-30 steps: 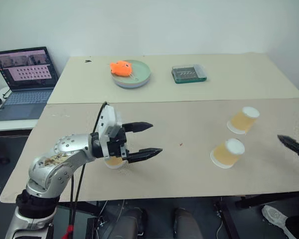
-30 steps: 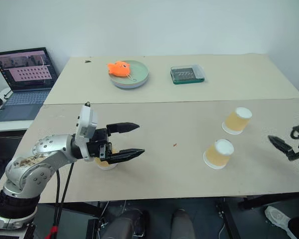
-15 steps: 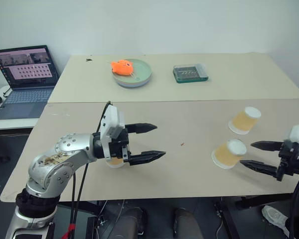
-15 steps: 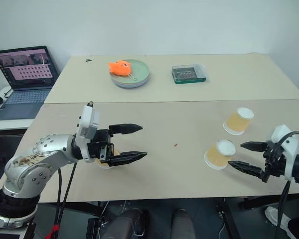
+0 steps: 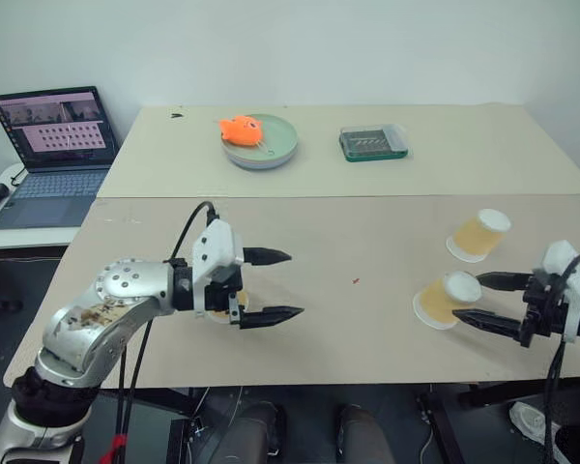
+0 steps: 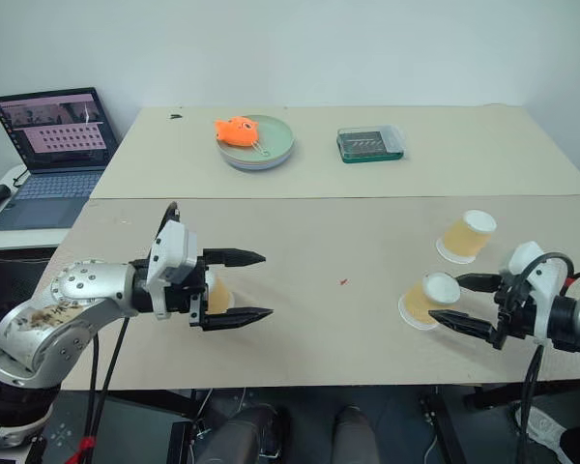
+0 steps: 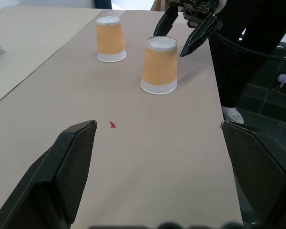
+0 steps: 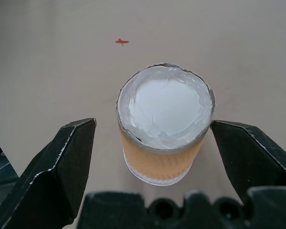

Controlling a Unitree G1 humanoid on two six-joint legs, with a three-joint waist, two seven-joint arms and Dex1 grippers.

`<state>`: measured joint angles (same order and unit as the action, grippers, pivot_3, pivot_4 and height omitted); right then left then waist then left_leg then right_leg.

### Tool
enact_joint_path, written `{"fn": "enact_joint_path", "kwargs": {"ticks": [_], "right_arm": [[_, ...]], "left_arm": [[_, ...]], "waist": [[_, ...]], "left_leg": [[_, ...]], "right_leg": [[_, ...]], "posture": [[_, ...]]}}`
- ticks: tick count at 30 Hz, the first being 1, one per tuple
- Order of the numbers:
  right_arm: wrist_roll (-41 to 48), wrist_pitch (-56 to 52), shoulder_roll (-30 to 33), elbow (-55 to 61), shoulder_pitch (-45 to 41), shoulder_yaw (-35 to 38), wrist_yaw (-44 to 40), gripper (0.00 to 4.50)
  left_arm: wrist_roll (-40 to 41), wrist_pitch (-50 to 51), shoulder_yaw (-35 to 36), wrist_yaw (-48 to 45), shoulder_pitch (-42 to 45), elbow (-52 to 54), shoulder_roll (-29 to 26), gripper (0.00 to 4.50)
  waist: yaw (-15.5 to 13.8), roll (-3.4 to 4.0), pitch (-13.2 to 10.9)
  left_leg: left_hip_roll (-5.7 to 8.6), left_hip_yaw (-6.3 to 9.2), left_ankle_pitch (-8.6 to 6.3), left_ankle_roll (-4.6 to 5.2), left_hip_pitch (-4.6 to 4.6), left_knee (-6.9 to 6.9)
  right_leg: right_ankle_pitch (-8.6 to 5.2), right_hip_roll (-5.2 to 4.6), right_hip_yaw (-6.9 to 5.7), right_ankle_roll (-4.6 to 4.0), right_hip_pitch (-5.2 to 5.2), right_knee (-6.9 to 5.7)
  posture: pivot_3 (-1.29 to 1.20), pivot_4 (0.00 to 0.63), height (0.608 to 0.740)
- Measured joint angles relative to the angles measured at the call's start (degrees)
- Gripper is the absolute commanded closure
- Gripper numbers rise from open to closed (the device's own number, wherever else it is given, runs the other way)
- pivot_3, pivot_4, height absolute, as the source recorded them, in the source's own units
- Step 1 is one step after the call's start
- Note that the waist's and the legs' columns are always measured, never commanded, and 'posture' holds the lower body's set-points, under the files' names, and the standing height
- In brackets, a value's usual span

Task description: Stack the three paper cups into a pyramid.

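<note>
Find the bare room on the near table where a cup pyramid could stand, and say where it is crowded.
Free: the stretch around the red mark, between the left gripper and the near cup. Crowded: the right end, where the right gripper brackets that cup beside the far cup.

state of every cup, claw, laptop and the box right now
near cup: upside down on table, between the right claw's fingers, not gripped
far cup: upside down, free
third cup: behind left claw, mostly hidden
left claw: open, empty
right claw: open
laptop: open, screen on
box: lid closed
</note>
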<state>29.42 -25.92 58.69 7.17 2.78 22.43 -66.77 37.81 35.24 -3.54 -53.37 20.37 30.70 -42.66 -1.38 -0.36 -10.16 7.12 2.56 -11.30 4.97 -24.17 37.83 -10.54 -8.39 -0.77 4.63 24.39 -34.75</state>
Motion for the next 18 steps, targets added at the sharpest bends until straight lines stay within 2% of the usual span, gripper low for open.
{"fn": "enact_joint_path", "kwargs": {"ticks": [18], "right_arm": [[-1.73,-0.01,-3.67,-1.69,-4.94,-5.32,3.69,0.0]], "left_arm": [[-0.77,0.0,0.0,-0.07,1.97,-0.8,0.21,0.04]], "waist": [[0.03,-0.02,-0.02]], "left_leg": [[0.01,0.01,0.0,0.0,0.01,0.0]], "right_leg": [[0.01,0.02,-0.01,-0.01,0.02,-0.02]], "posture": [[0.0,0.15,0.74]]}}
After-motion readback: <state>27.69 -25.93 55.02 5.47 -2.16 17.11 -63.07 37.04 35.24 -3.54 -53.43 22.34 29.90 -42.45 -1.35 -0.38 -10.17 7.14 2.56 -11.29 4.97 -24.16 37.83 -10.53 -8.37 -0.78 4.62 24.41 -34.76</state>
